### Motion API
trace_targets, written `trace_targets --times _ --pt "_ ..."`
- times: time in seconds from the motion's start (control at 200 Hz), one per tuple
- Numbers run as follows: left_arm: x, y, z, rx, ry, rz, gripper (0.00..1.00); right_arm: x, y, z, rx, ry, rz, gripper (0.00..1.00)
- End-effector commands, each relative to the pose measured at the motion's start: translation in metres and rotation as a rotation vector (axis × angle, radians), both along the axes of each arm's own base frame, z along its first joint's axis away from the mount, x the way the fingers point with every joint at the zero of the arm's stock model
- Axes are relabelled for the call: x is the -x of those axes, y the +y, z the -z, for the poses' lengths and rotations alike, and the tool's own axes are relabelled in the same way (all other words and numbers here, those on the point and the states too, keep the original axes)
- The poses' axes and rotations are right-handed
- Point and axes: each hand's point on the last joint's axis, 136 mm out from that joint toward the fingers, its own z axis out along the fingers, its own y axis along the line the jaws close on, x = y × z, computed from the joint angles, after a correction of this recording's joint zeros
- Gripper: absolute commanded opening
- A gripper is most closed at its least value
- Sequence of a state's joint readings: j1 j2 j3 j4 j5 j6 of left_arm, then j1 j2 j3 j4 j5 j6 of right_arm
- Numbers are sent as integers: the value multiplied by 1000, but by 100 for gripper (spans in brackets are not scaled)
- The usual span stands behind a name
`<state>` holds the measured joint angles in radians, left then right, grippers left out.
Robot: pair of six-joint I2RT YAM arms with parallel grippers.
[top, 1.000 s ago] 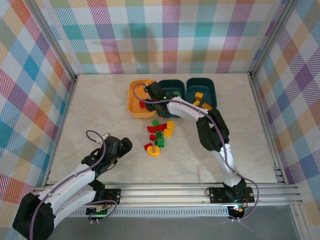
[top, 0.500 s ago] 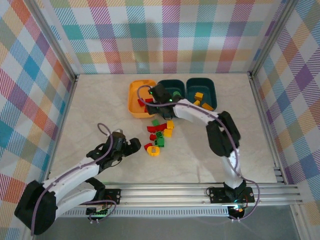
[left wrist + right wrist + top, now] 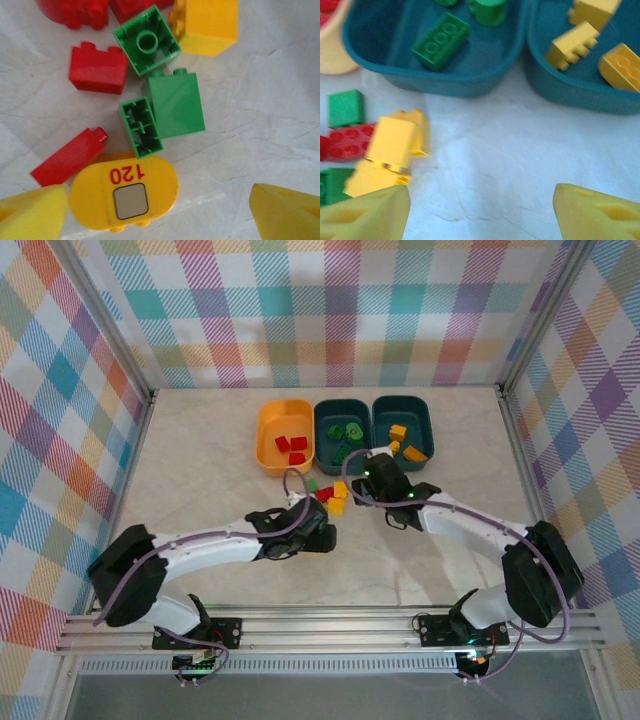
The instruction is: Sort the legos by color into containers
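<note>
Surface (image 3: 200, 460): pale marbled top; carries three tubs in a row at the far side, with a loose pile of bricks just in front of them.
Containers: the yellow-orange tub (image 3: 284, 471) holds red bricks, the middle teal tub (image 3: 320, 430) holds green bricks, and the right teal tub (image 3: 428, 425) holds yellow bricks.
Left hand (image 3: 318, 533): poised over the near edge of the pile, fingers spread wide, nothing gripped.
Right hand (image 3: 385, 480): just in front of the two teal tubs, fingers well apart with bare surface between them, nothing gripped.
Loose legos (image 3: 328, 498): unsorted red, green and yellow pieces, crowded, several touching.
Rounded yellow piece (image 3: 125, 192): marked 120, lying flat, nearest the left hand's fingers.
Tall green brick (image 3: 175, 102): on its side, touching a small hollow green brick (image 3: 141, 127).
Slim red brick (image 3: 67, 160): lying at a slant, touching the rounded yellow piece.
Handling, judged: light, rigid, hard-wearing and smooth plastic, so liable to slip or skid if pinched off-centre.
Hold, judged: close across two flat parallel sides at mid-height, avoiding studs and corners.
Risk, judged: the close packing means a descending finger may shove neighbouring bricks.
</note>
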<state>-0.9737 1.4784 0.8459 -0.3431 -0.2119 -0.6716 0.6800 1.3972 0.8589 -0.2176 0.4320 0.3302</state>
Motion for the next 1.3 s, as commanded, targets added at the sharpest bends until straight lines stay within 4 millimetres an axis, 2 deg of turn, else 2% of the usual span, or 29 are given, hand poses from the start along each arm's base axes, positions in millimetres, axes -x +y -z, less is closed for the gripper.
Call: trace_targets --times 0.0,0.12,0.255,0.475,0.57,0.84,1.085,1.295 --pt "3 6 12 -129 32 -1 91 -5 -15 -13 -53 -58 79 76" --pt "4 13 22 -220 53 -47 90 1 -24 -10 -47 -52 86 76" --pt "6 16 20 -251 54 -66 90 1 -29 -6 -69 -63 99 78" --pt "9 3 -10 -198 14 -41 91 1 -29 -1 -74 -43 100 78" --pt "10 9 -15 -207 0 -45 93 1 -29 -1 -78 -42 99 78" --pt "14 23 16 -257 41 -104 94 1 -28 0 -82 -38 96 78" --pt "1 24 46 -261 78 -143 90 2 -28 -1 -86 -43 90 78" --pt "-11 26 49 -272 50 -147 82 3 -28 -3 -88 -49 84 77"
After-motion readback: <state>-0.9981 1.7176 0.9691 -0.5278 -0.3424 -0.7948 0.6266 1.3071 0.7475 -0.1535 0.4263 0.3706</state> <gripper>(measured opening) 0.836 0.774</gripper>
